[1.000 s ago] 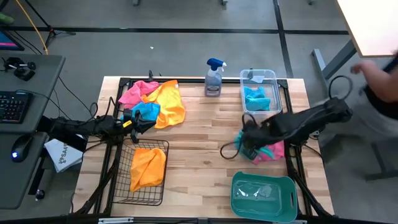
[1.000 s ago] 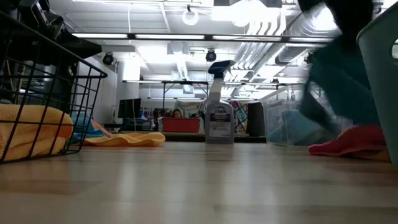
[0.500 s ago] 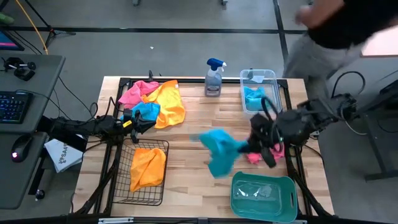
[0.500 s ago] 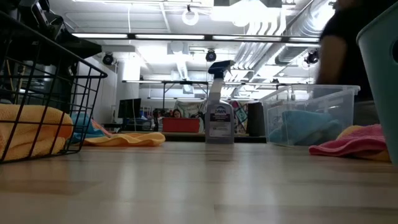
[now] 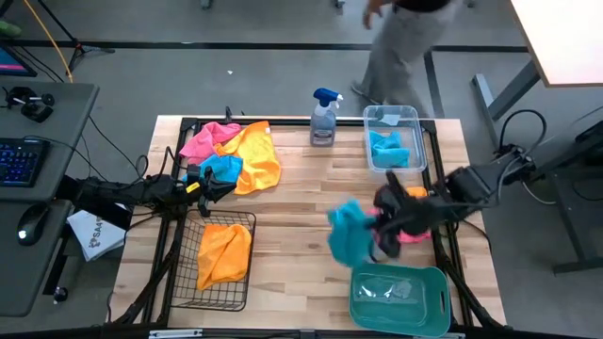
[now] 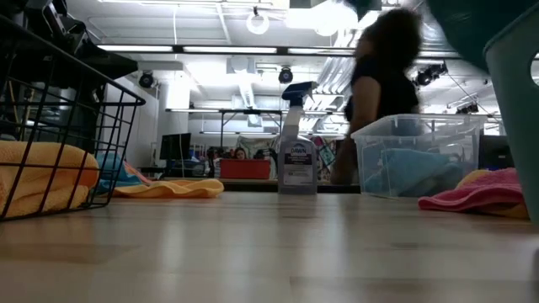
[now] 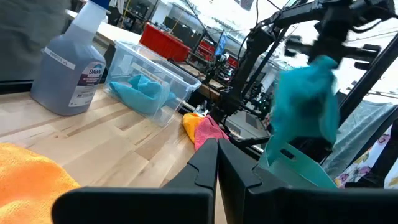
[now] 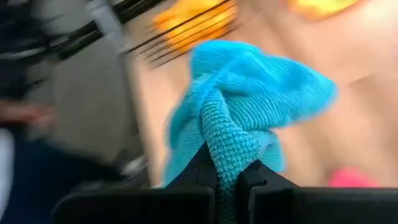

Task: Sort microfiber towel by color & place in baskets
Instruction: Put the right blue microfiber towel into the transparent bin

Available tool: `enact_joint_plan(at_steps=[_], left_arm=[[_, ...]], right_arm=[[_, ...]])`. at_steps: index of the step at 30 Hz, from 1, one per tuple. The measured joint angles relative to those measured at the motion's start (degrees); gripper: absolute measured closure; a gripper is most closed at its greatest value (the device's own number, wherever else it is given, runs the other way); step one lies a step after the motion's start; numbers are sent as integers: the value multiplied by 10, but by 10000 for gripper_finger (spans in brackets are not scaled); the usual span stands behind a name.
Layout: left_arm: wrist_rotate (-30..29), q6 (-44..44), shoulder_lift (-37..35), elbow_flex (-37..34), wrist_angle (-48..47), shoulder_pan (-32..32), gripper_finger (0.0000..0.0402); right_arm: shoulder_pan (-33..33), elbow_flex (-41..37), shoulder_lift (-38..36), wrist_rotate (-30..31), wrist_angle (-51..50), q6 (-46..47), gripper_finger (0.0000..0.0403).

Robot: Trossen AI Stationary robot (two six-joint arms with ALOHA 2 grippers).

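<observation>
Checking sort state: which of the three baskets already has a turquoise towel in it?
The clear plastic tub, at the far right beside the spray bottle. The black wire basket holds an orange towel; the teal basket holds no coloured towel.

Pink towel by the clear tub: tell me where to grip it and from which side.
Grip the pink towel at its raised crumpled fold, coming straight down from above. It lies bunched at the table's right edge beside the clear tub, so side approaches look crowded. The right gripper holds a turquoise towel.
</observation>
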Motion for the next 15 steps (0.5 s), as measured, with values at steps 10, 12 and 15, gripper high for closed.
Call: enact_joint_plan(at_steps=[10, 12, 15], left_arm=[[0, 0, 0, 0, 0, 0, 401], [0, 0, 0, 0, 0, 0, 402], [0, 0, 0, 0, 0, 0, 401]], right_arm=[[-258, -2, -7, 252, -218, -40, 402], [-320, -2, -7, 291, -221, -66, 402], [-415, -3, -6, 293, -195, -135, 402]])
